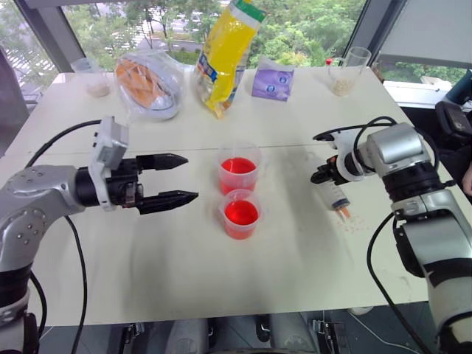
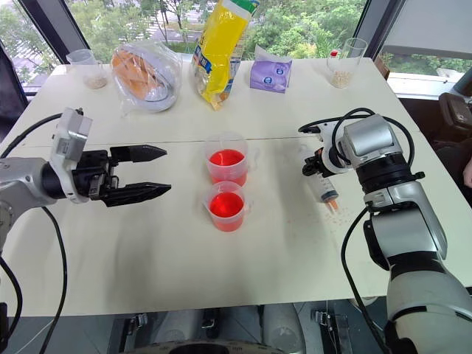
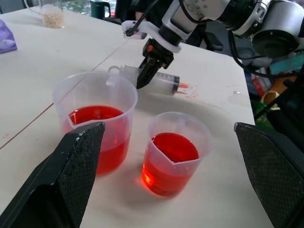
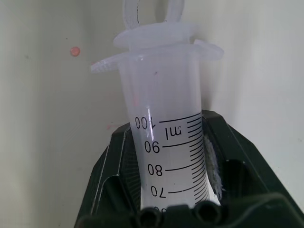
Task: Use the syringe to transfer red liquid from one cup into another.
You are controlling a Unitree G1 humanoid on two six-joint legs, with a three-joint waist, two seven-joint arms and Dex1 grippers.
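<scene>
2 black fingers of your right gripper (image 3: 145, 78) clamp the syringe (image 3: 156, 80) barrel; lift it level before swinging to a cup (image 1: 239, 175). Left gripper (image 1: 173, 179) gapes empty.

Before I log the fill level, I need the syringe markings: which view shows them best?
The right wrist view: the syringe is close up, its printed scale readable between the right end effector fingers. The head views show it small on the table, the left wrist view shows it whole but distant.
</scene>
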